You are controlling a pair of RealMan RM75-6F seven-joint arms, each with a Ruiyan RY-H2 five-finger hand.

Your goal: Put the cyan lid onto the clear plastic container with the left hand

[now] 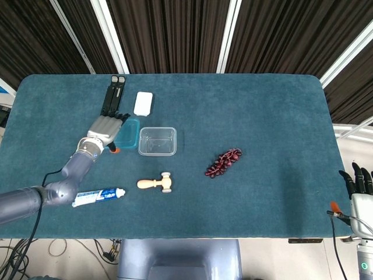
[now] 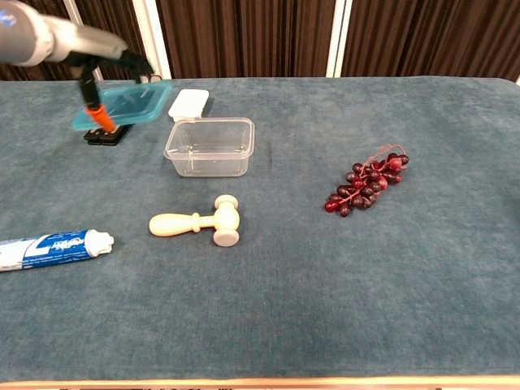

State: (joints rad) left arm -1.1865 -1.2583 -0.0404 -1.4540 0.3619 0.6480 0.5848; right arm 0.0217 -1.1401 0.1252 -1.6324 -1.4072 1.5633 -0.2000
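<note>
My left hand [image 1: 104,132] [image 2: 89,65] holds the cyan lid [image 1: 129,133] [image 2: 130,103] in the air, just left of the clear plastic container [image 1: 157,141] [image 2: 209,146]. The lid hangs roughly flat, a little above the container's rim height, its right edge close to the container's left wall. The container sits empty and upright on the table. My right hand [image 1: 359,188] hangs off the table's right edge in the head view, fingers straight and apart, holding nothing.
A black folded stand [image 1: 112,100] and a white box [image 1: 143,103] [image 2: 188,104] lie behind the lid. A wooden mallet [image 1: 155,184] [image 2: 197,223], a toothpaste tube [image 1: 97,196] [image 2: 50,248] and purple grapes [image 1: 223,163] [image 2: 366,179] lie nearer the front.
</note>
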